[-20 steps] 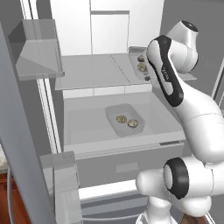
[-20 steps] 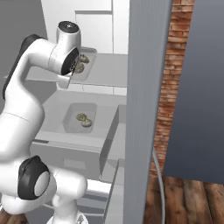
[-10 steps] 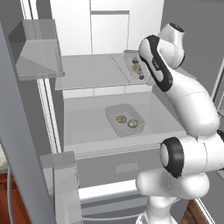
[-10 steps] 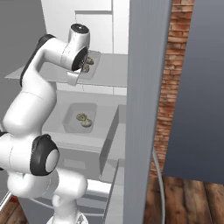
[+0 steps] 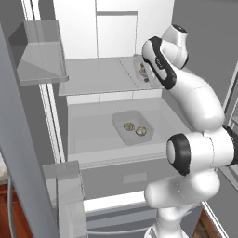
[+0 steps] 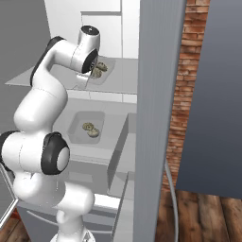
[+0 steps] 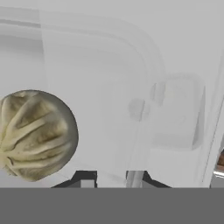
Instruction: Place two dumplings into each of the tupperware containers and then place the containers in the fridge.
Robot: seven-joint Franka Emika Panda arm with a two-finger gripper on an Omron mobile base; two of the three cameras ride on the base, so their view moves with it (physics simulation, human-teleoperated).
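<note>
Tool [image 7: 111, 176] clenched at the rim of the upper-shelf container [image 6: 101, 74]; a dumpling [image 7: 37, 134] sits just beside.

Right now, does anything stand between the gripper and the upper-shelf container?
Nothing visible does. The gripper is right at the container rim on the upper shelf, a dumpling inside. The other container sits on the shelf below, out of the way.

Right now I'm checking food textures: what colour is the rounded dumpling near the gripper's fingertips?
Mottled tan and olive-brown, with pleated folds; the dumpling shows best in the hand view.
</note>
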